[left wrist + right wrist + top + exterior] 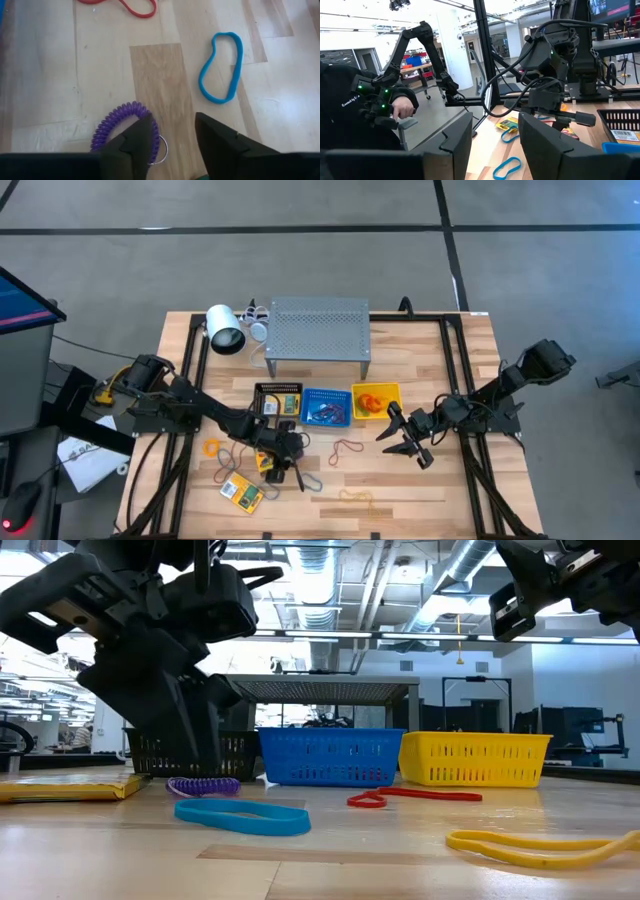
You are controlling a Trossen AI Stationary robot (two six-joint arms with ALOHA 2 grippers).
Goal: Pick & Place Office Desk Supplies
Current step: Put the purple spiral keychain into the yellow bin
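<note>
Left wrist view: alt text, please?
The left hand hangs open just above the wooden table, one finger over the purple coil and its metal ring. A blue band lies farther off, with part of a red band beyond.

We see the left gripper (pixel 285 465) low before the black basket (pixel 278 400), the right gripper (pixel 405 442) beside the yellow basket (pixel 376 401).

Smooth wooden table (pixel 160 75), coiled plastic band (pixel 112 122)

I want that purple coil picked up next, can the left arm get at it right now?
Probably yes. The left end effector hangs right over the purple coil, fingers apart, one finger overlapping its ring end, nothing else between them.
</note>
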